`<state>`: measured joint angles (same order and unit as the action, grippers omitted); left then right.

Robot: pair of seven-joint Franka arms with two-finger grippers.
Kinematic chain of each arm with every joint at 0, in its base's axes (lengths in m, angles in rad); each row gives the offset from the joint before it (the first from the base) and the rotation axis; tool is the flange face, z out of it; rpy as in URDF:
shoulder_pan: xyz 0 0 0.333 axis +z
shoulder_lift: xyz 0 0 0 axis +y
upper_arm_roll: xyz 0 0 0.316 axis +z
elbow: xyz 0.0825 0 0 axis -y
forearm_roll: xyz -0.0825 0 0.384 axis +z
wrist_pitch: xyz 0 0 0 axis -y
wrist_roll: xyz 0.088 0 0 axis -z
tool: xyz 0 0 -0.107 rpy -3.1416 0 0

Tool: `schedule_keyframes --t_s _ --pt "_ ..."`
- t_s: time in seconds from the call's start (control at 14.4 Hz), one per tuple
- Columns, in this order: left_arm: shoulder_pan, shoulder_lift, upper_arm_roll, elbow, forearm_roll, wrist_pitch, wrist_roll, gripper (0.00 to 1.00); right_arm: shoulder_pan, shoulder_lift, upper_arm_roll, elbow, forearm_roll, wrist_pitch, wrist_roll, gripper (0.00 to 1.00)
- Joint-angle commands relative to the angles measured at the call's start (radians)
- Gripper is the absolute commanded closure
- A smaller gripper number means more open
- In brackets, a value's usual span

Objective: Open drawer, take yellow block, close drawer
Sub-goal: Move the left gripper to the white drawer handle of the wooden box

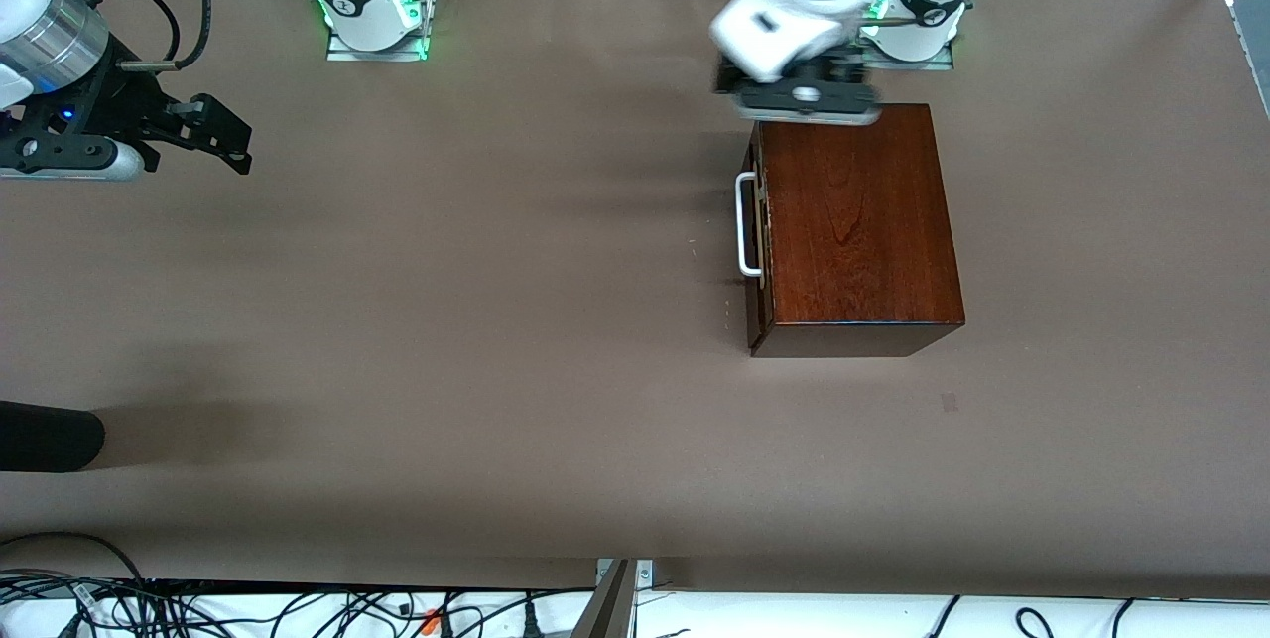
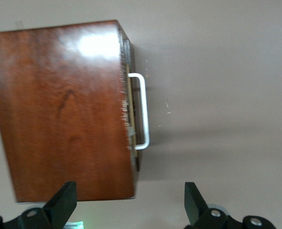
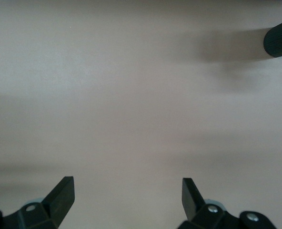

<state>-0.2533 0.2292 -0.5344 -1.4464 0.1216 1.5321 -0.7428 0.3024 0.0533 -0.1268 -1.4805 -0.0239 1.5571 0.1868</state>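
On the brown surface (image 1: pixel 496 370), the part nearest the front camera is bare except for a dark rounded object (image 1: pixel 45 435) at the right arm's end. Farther from the camera, toward the left arm's end, sits the wooden box (image 1: pixel 858 231), dark, reddish and polished. Its drawer (image 1: pixel 756 231) is shut, front flush with the box and facing the right arm's end of the surface, with the white handle (image 1: pixel 746 226) standing off it as a U-shaped bar. The yellow block is not visible; presumably it lies inside the closed drawer.

The left gripper (image 2: pixel 131 205) hangs over the box edge farthest from the camera, fingers spread wide and holding nothing; its wrist view looks down on the lid and handle. The right gripper (image 1: pixel 213 132) waits over bare surface at its own end, well apart from the box, also spread wide and empty.

The box looks rigid and fairly heavy, yet its glossy sides offer poor purchase, and it may slide if the drawer sticks. The handle is the place to take hold: stiff and slim, with a gap a finger can hook into. Pulling straight out along the drawer's line should suit it. The block, judged small and light, will likely need a gentle, centred pinch.
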Motion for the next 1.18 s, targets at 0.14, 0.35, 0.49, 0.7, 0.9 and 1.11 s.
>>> schedule_keyframes --t_s 0.14,0.35,0.49,0.7,0.9,1.11 --pt "-0.184 0.218 0.007 0.058 0.223 0.014 -0.211 0.00 -0.005 0.005 0.001 0.019 0.016 -0.008 0.008 0.00" --pt "-0.201 0.312 0.007 0.057 0.303 0.036 -0.222 0.00 -0.005 0.005 0.001 0.019 0.016 -0.009 0.008 0.00" --pt "-0.199 0.351 0.010 0.054 0.361 0.086 -0.219 0.00 -0.005 0.005 0.001 0.019 0.016 -0.011 0.008 0.00" --pt "-0.190 0.387 0.014 0.038 0.411 0.143 -0.175 0.00 -0.005 0.005 0.001 0.019 0.016 -0.011 0.008 0.00" --pt "-0.185 0.421 0.016 0.031 0.437 0.164 -0.158 0.00 -0.005 0.005 0.001 0.019 0.018 -0.011 0.008 0.00" --pt "-0.178 0.418 0.017 -0.003 0.440 0.163 -0.121 0.00 -0.005 0.005 0.001 0.019 0.018 -0.011 0.008 0.00"
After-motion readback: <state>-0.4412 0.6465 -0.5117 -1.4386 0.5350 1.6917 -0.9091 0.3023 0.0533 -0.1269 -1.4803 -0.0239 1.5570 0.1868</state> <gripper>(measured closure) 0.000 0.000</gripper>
